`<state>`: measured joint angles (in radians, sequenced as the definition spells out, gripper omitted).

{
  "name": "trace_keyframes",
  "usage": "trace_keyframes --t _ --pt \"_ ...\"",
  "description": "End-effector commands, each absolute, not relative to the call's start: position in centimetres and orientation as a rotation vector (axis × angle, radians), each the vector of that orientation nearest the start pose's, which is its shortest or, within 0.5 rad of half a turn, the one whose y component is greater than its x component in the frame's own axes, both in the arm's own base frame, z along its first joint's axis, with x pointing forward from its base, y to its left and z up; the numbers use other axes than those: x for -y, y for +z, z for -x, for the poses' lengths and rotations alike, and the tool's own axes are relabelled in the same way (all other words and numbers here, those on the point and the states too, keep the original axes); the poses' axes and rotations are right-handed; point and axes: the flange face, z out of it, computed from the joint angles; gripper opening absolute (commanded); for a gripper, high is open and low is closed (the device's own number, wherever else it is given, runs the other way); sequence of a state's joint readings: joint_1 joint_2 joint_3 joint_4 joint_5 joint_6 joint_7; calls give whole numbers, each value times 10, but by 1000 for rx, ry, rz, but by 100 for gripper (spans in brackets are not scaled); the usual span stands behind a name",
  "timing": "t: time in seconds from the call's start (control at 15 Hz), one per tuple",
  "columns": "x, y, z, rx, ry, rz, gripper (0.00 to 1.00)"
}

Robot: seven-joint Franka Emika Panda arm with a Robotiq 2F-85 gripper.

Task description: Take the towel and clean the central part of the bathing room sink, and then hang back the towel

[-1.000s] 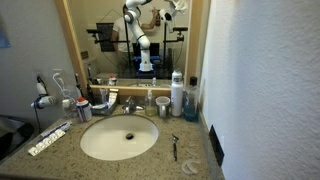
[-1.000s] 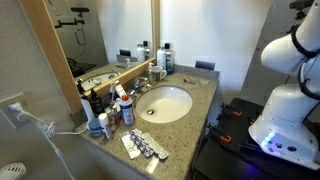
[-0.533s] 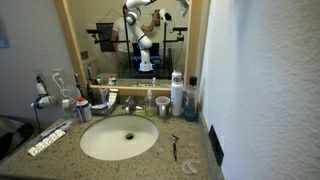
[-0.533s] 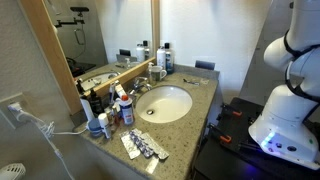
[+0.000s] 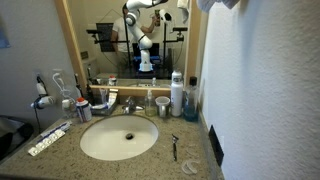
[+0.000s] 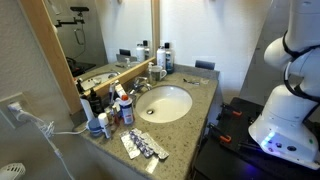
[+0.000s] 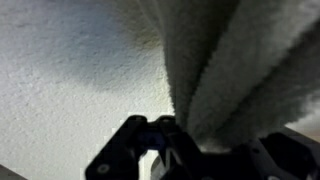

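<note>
Towel point(image 7: 245, 60): fills the upper right of the wrist view, hanging in thick pale folds against a rough white wall. Its lowest folds reach down to the gripper.
Gripper point(image 7: 185, 150): dark parts show at the bottom edge of the wrist view, with the towel's folds right against them. The fingers are nearly closed, clamped on the cloth. It is out of frame in the second exterior view.
Arm point(image 6: 290, 60): rises from its white base beside the worktop and leaves the top of the frame.
Sink point(image 5: 105, 145): an oval off-white basin set in the worktop, with a small drain point(image 5: 128, 135) at its centre. Nothing lies in it, and the towel is well away from it.
Worktop point(image 5: 150, 168): speckled tan-brown stone around the basin.
Faucet point(image 5: 130, 103): behind the basin, below the mirror point(image 5: 120, 25).
Bottles point(image 5: 177, 95): upright at the back, beside the faucet.
Razor point(image 5: 175, 147): lies flat just beside the basin rim.
Blister packs point(image 6: 145, 147): flat at the worktop's front corner.
</note>
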<state>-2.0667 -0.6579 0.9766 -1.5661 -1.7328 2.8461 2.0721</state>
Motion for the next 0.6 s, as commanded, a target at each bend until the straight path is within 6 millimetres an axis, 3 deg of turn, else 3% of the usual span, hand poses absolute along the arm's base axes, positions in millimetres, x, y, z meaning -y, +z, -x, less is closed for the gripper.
trace_keyframes --t 0.0,0.53 --pt "247 798 -465 610 1548 -987 6" --pt "248 749 -496 497 1492 -1126 6"
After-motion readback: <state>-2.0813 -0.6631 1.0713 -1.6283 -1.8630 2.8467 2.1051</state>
